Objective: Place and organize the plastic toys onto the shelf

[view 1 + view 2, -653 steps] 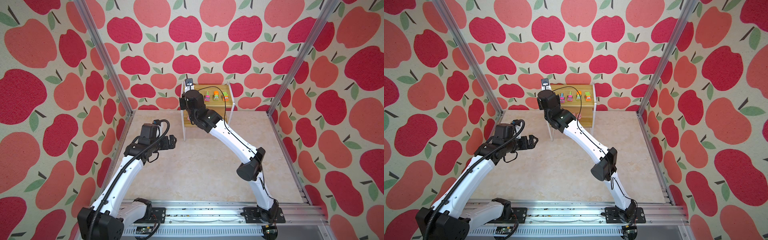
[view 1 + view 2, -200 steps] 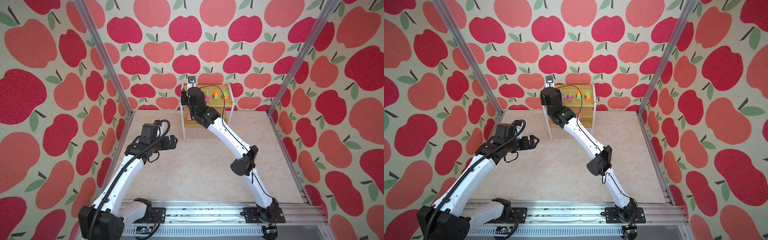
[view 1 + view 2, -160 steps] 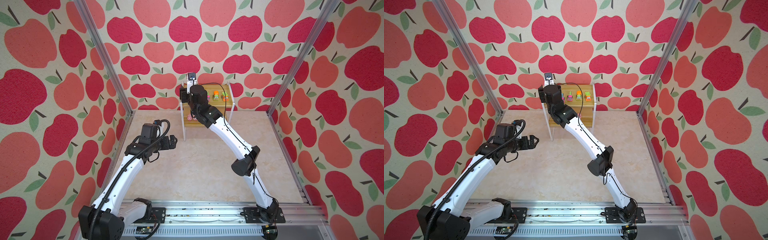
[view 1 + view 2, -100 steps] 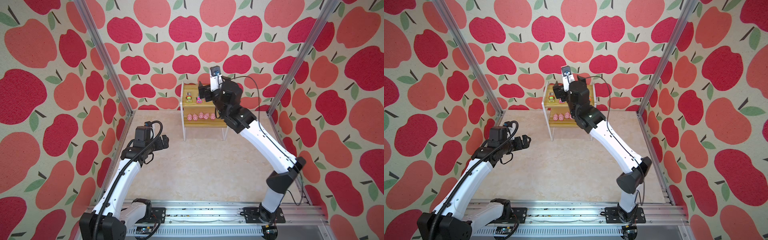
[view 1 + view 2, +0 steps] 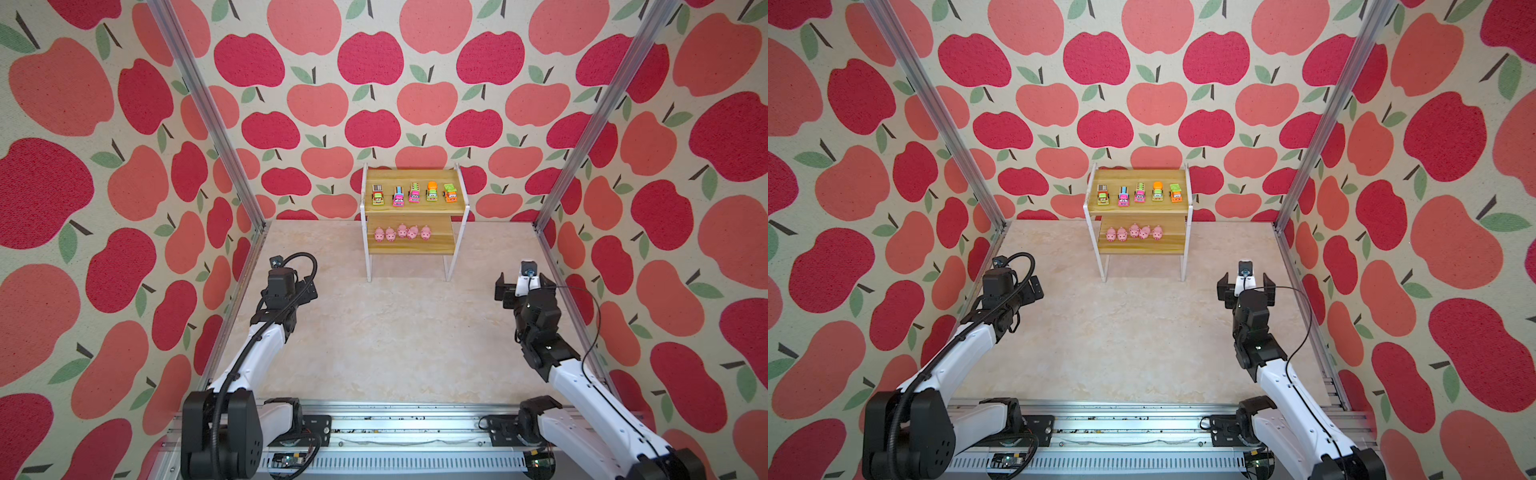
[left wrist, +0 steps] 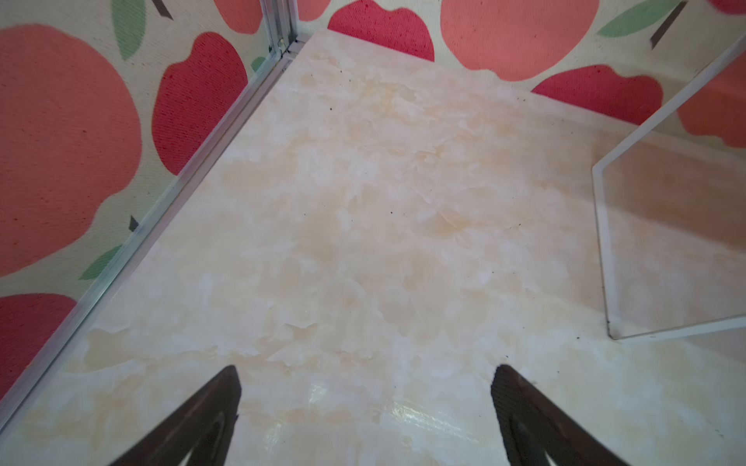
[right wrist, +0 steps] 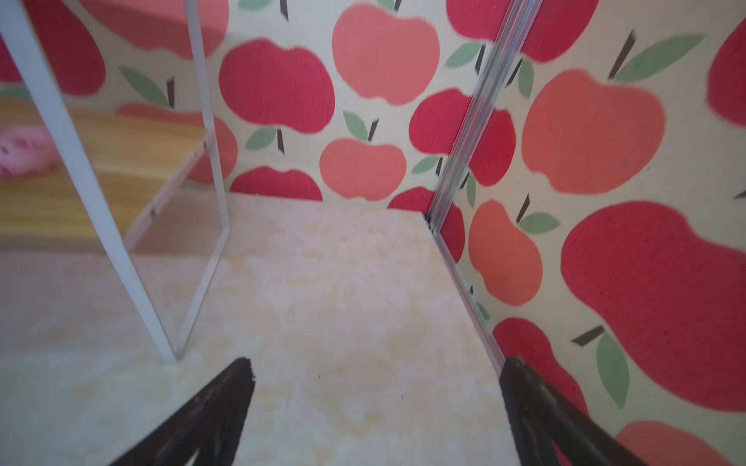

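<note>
Nearest the camera, a silver metal rail (image 5: 374, 432) ran across the front edge, and two white-and-black arms rose from it, one on each side. The left hand (image 6: 366, 369) hovered over the pale cream marbled counter (image 5: 395, 340) on the left side. Its dark fingers (image 6: 210, 411) were spread wide with nothing between them (only bare counter showed in the gap in the left wrist view). The right hand (image 7: 377, 361) hung on the right side, near the aluminium corner post (image 7: 468, 141), its fingers equally wide and empty. Both hands were well apart from the shelf, out in front of it.

Farther back, against the rear wall, stood the two-tier shelf (image 5: 411, 174) of light yellowish wood boards on a thin white metal frame. On its lower board, five tiny pink pigs (image 5: 402, 230) sat in a slightly uneven row, close together. On the upper board, five tiny bright toy trucks (image 5: 414, 193) in orange, green, pink and yellow were lined up side by side with small gaps between them, fronts toward the camera. No toy lay on the counter in either top view.

Behind everything rose the wallpaper (image 5: 374, 62), printed with red and coral apples.
</note>
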Motion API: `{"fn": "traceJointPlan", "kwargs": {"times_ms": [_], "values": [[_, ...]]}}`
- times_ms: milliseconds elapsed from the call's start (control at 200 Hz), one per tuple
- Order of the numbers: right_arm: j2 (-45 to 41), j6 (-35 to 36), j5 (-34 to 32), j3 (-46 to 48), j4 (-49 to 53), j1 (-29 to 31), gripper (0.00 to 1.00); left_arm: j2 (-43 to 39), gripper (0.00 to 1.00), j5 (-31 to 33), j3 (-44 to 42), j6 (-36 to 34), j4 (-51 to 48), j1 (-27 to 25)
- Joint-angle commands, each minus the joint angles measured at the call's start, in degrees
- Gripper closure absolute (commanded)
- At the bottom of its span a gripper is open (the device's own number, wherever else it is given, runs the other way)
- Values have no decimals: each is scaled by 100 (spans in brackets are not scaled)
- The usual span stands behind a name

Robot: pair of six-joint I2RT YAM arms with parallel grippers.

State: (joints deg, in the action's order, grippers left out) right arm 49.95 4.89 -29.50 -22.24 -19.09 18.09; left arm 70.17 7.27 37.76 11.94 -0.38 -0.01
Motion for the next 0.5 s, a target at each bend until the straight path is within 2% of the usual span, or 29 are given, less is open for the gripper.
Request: {"fn": "traceJointPlan", "kwargs": {"times_ms": [0,35,75,140,165,210,240,320,400,420,445,470,495], "values": [[245,-96,-40,865,-1852,-236,1,706,1,-72,-300,-757,1491,-30],[460,-105,139,1049,-2114,-323,1,872,1,-12,-478,-828,2054,-47],[701,-126,199,1170,-2365,-364,2,1059,1,-270,-737,-926,2815,6],[1242,-64,355,1350,-2993,-496,1,1354,1,-351,-793,-1138,2968,19],[1515,-51,467,1419,-3351,-587,1,1499,1,-299,-885,-1224,3454,23],[2076,-38,642,1516,-4105,-747,1,1472,1,-259,-705,-1235,2958,27],[2413,48,714,1583,-4715,-771,1,1490,1,-234,-780,-1303,3167,51],[3237,214,1038,1528,-5590,-789,1,1546,1,-256,-1428,-1426,4596,124],[4227,373,1399,1181,-6008,-793,2,2345,1,-234,-1843,-1300,6308,328],[4397,463,1484,1091,-6010,-748,2,2386,1,-87,-1777,-1295,6200,301],[4509,537,1472,1013,-6019,-711,1,2234,1,-14,-1609,-1179,5566,283],[4474,464,1474,970,-5928,-772,1,2063,1,-144,-1496,-1080,5061,359],[4411,369,1465,922,-5728,-833,1,2026,1,-336,-1476,-1010,4996,474]]}}
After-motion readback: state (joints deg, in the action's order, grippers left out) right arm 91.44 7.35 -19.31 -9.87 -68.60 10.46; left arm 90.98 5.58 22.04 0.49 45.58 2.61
